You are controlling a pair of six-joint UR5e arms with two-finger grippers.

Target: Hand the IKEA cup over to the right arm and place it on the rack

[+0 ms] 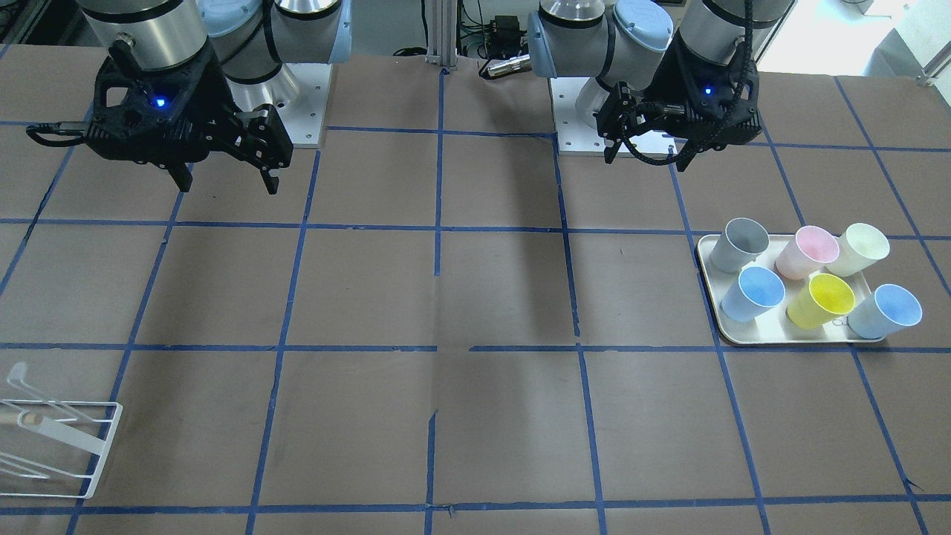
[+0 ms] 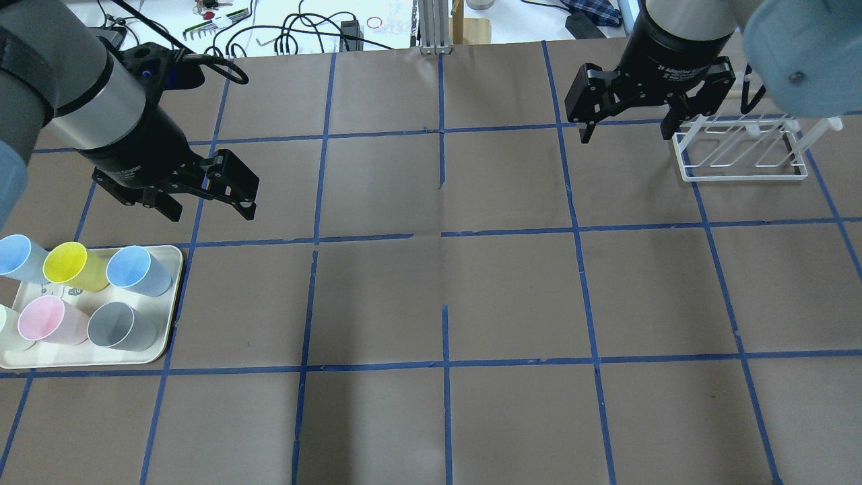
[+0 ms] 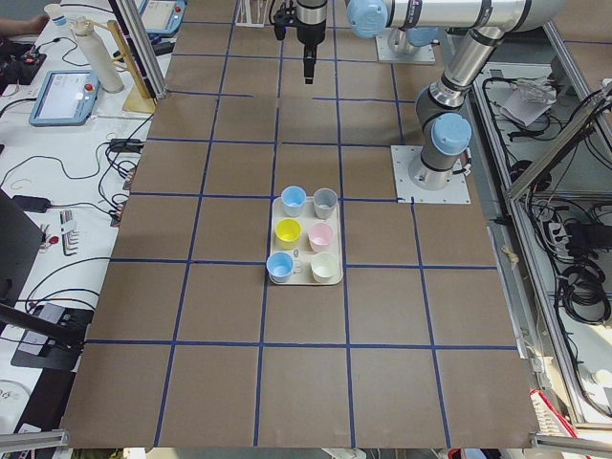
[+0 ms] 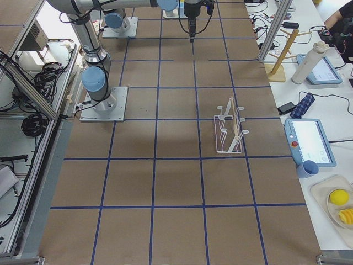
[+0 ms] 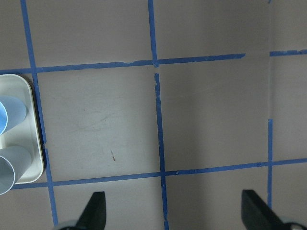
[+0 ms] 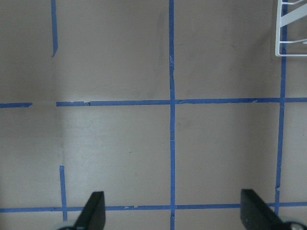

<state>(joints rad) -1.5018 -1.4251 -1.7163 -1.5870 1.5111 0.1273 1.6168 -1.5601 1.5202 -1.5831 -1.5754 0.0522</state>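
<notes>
Two pale blue IKEA cups [image 2: 138,269] [image 2: 17,259] stand upright on a cream tray [image 2: 172,296] with several other cups; they also show in the front view [image 1: 754,292] [image 1: 888,310]. My left gripper [image 2: 210,209] hangs open and empty above the table just beyond the tray; its wrist view shows the tray's edge [image 5: 36,143] at the left. My right gripper [image 2: 626,131] is open and empty, high over the table near the white wire rack [image 2: 741,148]. The rack stands empty and shows in the front view [image 1: 59,446] at the bottom left.
A yellow cup [image 2: 71,266], a pink cup [image 2: 47,320], a grey cup [image 2: 121,327] and a cream cup [image 1: 862,249] share the tray. The brown table is marked by a grid of blue tape. Cables and tools lie beyond the far edge.
</notes>
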